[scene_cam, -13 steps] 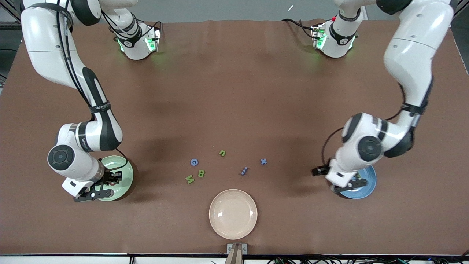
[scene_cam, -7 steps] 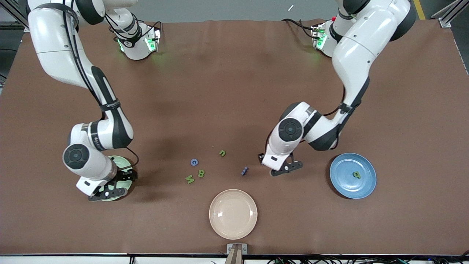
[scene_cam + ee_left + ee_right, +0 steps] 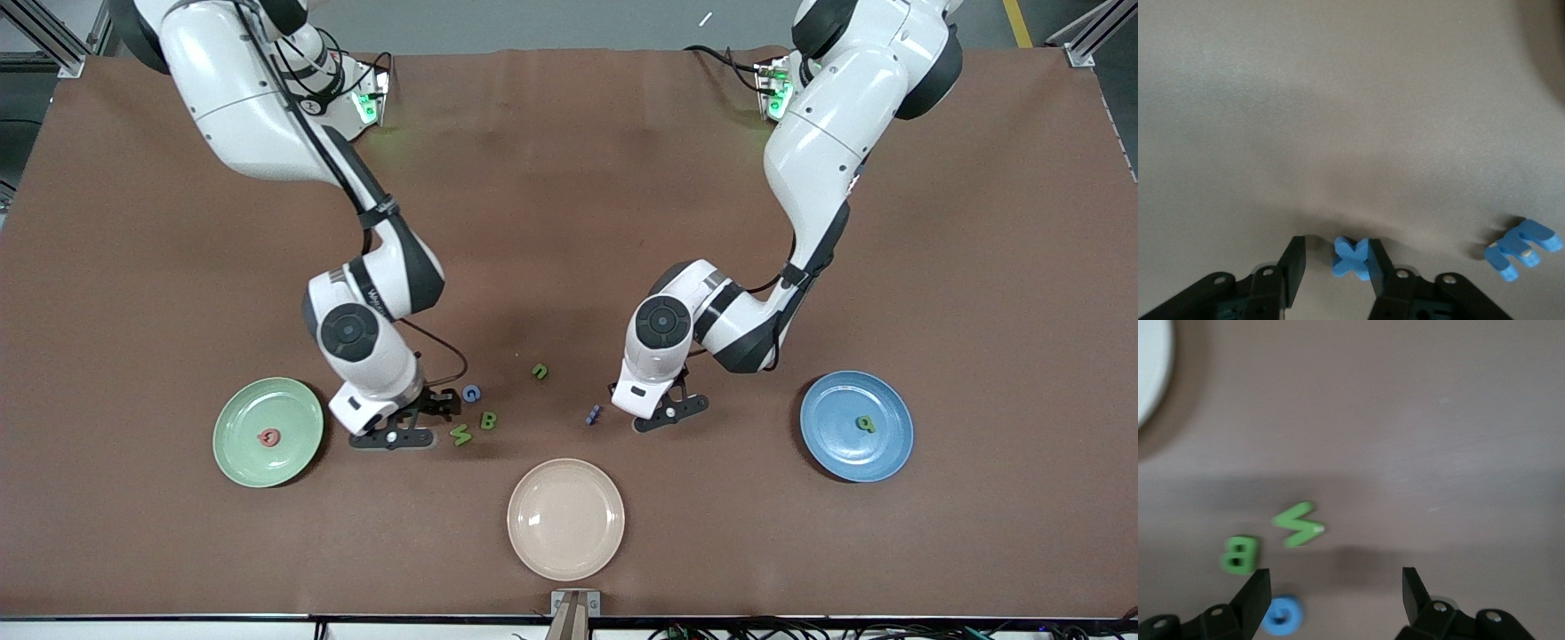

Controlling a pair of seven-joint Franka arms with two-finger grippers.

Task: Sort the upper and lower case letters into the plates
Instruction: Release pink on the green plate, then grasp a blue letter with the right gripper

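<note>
My left gripper [image 3: 658, 416] is open and low on the table. A blue x [image 3: 1355, 258] lies between its fingers [image 3: 1293, 257], touching one. My right gripper [image 3: 431, 416] is open and empty [image 3: 1335, 587] beside a blue G [image 3: 471, 392], a green B [image 3: 488, 420] and a green M [image 3: 460, 435]. A green n [image 3: 540, 371] and a small blue letter [image 3: 593, 413] lie between the two grippers. The mint green plate [image 3: 240, 418] holds a pink letter [image 3: 269, 436]. The blue plate [image 3: 836, 444] holds a green letter [image 3: 864, 424].
A cream-beige plate [image 3: 565, 518] sits nearest the front camera, between the two task plates. Its rim shows in the right wrist view [image 3: 1148, 367]. The brown table [image 3: 569, 222] stretches bare toward the arm bases.
My left gripper has moved from the blue plate to the blue x, leaving a green letter there. My right gripper has moved from the mint plate to the G, B and M, leaving a pink letter.
</note>
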